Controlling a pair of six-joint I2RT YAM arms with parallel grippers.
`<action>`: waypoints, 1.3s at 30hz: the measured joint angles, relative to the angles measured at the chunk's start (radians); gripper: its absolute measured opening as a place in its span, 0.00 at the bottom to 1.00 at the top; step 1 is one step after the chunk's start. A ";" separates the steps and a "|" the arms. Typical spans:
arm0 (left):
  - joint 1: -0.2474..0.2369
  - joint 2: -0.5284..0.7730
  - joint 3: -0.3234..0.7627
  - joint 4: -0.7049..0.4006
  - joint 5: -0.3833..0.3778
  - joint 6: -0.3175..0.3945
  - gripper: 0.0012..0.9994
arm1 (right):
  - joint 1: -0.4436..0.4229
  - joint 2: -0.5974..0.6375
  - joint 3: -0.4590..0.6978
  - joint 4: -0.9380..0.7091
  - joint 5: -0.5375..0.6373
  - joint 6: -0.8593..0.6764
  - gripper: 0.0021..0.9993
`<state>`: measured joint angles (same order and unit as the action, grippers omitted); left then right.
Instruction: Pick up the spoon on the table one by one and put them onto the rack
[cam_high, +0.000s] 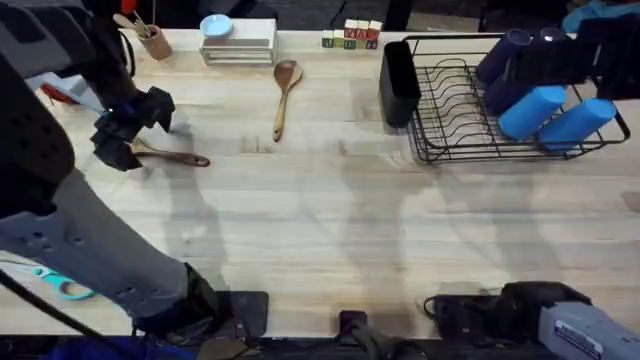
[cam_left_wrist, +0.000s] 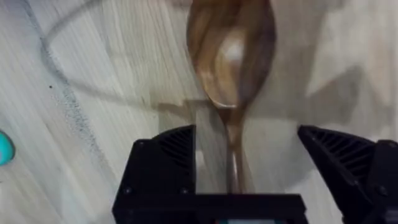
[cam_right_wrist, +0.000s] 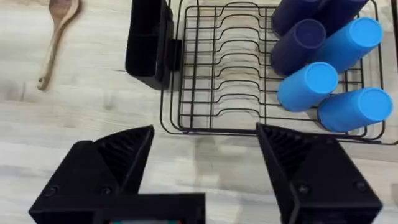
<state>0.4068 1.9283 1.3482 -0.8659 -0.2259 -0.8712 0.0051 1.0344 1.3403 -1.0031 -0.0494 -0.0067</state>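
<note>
The darker spoon has its bowl just beyond the left gripper's fingers. The left wrist view cuts off the bowl's tip, and the rack runs past the right wrist view's edge.

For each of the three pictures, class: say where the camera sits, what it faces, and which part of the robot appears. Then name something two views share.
Overhead: above the arm bases, facing down over the table; left arm and left gripper show.
Left wrist: on the left arm, facing the darker spoon; open fingers.
Right wrist: on the right arm, facing the rack; open fingers.
Shared: overhead and right wrist both show the rack, blue cups and lighter spoon.
</note>
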 joint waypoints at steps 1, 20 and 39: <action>0.000 0.004 0.008 -0.001 0.000 -0.001 0.99 | 0.000 0.000 0.000 0.000 0.000 0.000 0.99; 0.000 0.021 0.027 -0.010 -0.006 -0.004 0.05 | 0.000 0.000 0.000 -0.004 0.000 0.000 0.99; -0.073 -0.130 0.020 -0.072 -0.025 -0.004 0.04 | 0.000 0.000 0.000 -0.003 0.000 0.000 0.99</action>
<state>0.3341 1.7979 1.3678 -0.9379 -0.2509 -0.8749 0.0051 1.0344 1.3403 -1.0065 -0.0493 -0.0067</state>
